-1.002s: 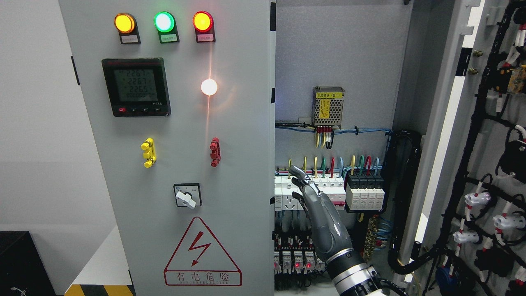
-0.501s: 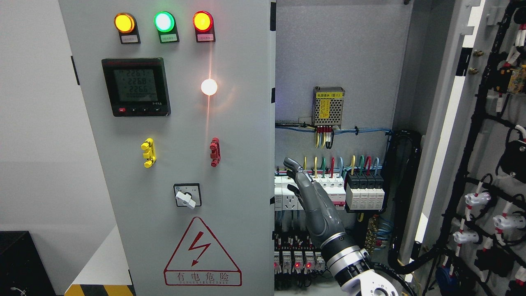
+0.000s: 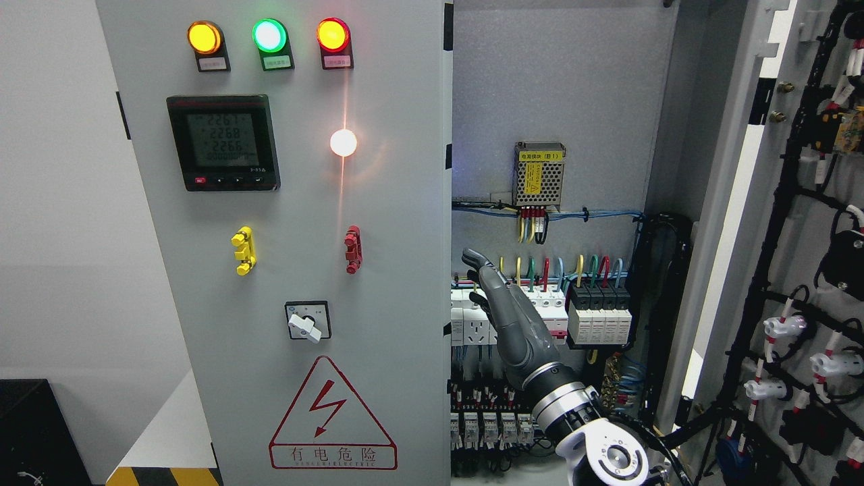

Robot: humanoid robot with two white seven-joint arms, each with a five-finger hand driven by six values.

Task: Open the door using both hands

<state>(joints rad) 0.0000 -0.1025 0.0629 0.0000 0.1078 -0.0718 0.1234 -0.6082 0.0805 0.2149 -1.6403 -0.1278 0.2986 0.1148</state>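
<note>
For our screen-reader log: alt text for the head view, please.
The robot's right hand, fingers extended, reaches across an open grey electrical cabinet toward the edge of the left door. The grey left cabinet door stays closed, its indicator lamps lit.

The left cabinet door (image 3: pixel 297 270) looks like painted sheet metal, matt grey and smooth; the three indicator lamps (image 3: pixel 269 35) have glossy translucent lenses; the meter (image 3: pixel 223 142) sits in black plastic with a shiny screen; the right hand (image 3: pixel 506 310) is dark grey with a satin sheen, its wrist ring (image 3: pixel 563 403) polished metal; the power supply (image 3: pixel 538 174) wears perforated bare metal; the breakers (image 3: pixel 540 314) seem white plastic; the back panel (image 3: pixel 553 88) appears faintly textured, though the view is dim.
</note>
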